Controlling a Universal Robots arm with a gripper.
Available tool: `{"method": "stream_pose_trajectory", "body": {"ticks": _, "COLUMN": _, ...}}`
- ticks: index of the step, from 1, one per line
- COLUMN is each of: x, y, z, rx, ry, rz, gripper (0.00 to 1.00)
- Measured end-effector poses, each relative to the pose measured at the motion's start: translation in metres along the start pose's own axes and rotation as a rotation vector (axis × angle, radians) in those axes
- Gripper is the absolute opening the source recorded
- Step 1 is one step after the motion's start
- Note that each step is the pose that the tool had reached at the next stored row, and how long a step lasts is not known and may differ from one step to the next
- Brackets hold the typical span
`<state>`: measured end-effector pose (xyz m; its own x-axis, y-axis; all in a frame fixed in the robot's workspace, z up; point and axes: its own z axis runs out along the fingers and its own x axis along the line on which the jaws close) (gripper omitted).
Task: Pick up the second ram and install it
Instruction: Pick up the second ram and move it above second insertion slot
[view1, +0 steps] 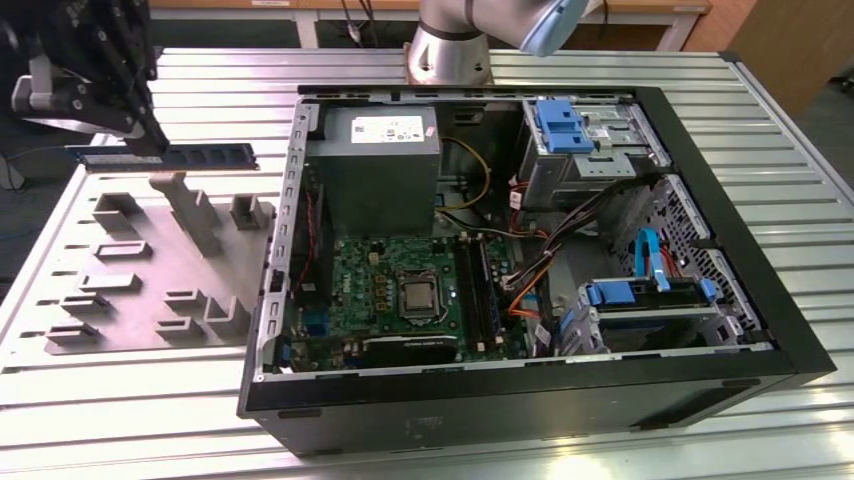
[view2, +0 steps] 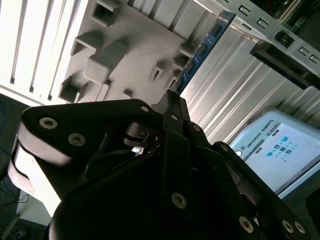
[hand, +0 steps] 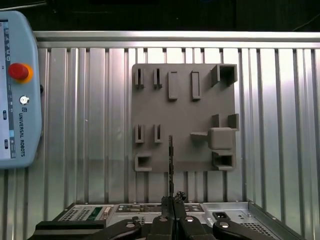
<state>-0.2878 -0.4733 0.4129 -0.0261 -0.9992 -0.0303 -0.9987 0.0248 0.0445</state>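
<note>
When checking the exterior view, can spot the gripper (view1: 147, 138) hanging by the edge of the grey fixture plate (view1: 147, 270) farthest from the camera. Clamped on the second ram (view1: 187, 156), with jaws squeezed down to just the board's thickness. Gripped partway along, with the stick poking out level on both sides of the fingertips, parallel to that plate edge and with one end aimed at the open PC case (view1: 534, 400) right beside the plate. Not touching the plate but hanging clear of it.

Same grip in both wrist views. In the first wrist view, shows the second ram (hand: 171, 160) edge-on as a thin dark line running out from the gripper (hand: 173, 200) over the plate (hand: 185, 115). In the second wrist view, shows the second ram (view2: 202, 48) as a bluish strip past the gripper (view2: 172, 97), near the plate (view2: 135, 35). Also got a teach pendant (hand: 15, 90) off to one side of the plate, well apart.
</note>
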Motion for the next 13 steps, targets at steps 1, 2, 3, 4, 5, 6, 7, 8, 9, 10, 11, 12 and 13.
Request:
{"method": "stream_pose_trajectory", "body": {"ticks": 1, "x": -0.0001, "y": -0.0028, "z": -0.0001, "rx": 0.0000, "ry": 0.0000, "rz": 0.000, "gripper": 0.11}}
{"method": "stream_pose_trajectory", "body": {"ticks": 2, "x": -0.0001, "y": -0.0055, "z": -0.0003, "rx": 0.0000, "ry": 0.0000, "rz": 0.000, "gripper": 0.11}}
{"method": "stream_pose_trajectory", "body": {"ticks": 3, "x": -0.0002, "y": -0.0082, "z": -0.0004, "rx": 0.0000, "ry": 0.0000, "rz": 0.000, "gripper": 0.11}}
{"method": "stream_pose_trajectory", "body": {"ticks": 4, "x": -0.0003, "y": -0.0109, "z": -0.0005, "rx": 0.0000, "ry": 0.0000, "rz": 0.000, "gripper": 0.11}}
{"method": "stream_pose_trajectory", "body": {"ticks": 5, "x": -0.0004, "y": -0.0135, "z": -0.0006, "rx": 0.0000, "ry": 0.0001, "rz": 0.000, "gripper": 0.11}}
{"method": "stream_pose_trajectory", "body": {"ticks": 6, "x": -0.0004, "y": -0.0156, "z": -0.0007, "rx": 0.0000, "ry": 0.0000, "rz": 0.000, "gripper": 0.11}}
{"method": "stream_pose_trajectory", "body": {"ticks": 7, "x": -0.0005, "y": -0.0177, "z": -0.0008, "rx": 0.0000, "ry": 0.0000, "rz": 0.000, "gripper": 0.11}}
{"method": "stream_pose_trajectory", "body": {"ticks": 8, "x": -0.0005, "y": -0.0199, "z": -0.0009, "rx": 0.0000, "ry": 0.0001, "rz": 0.000, "gripper": 0.11}}
{"method": "stream_pose_trajectory", "body": {"ticks": 9, "x": -0.0006, "y": -0.0222, "z": -0.0010, "rx": 0.0000, "ry": 0.0000, "rz": 0.000, "gripper": 0.11}}
{"method": "stream_pose_trajectory", "body": {"ticks": 10, "x": -0.0007, "y": -0.0245, "z": -0.0010, "rx": 0.0000, "ry": 0.0000, "rz": 0.000, "gripper": 0.11}}
{"method": "stream_pose_trajectory", "body": {"ticks": 11, "x": -0.0007, "y": -0.0268, "z": -0.0012, "rx": 0.0000, "ry": 0.0000, "rz": 0.000, "gripper": 0.11}}
{"method": "stream_pose_trajectory", "body": {"ticks": 12, "x": -0.0008, "y": -0.0291, "z": -0.0012, "rx": 0.0000, "ry": 0.0000, "rz": 0.000, "gripper": 0.11}}
{"method": "stream_pose_trajectory", "body": {"ticks": 13, "x": -0.0008, "y": -0.0314, "z": -0.0014, "rx": 0.0000, "ry": 0.0000, "rz": 0.000, "gripper": 0.11}}
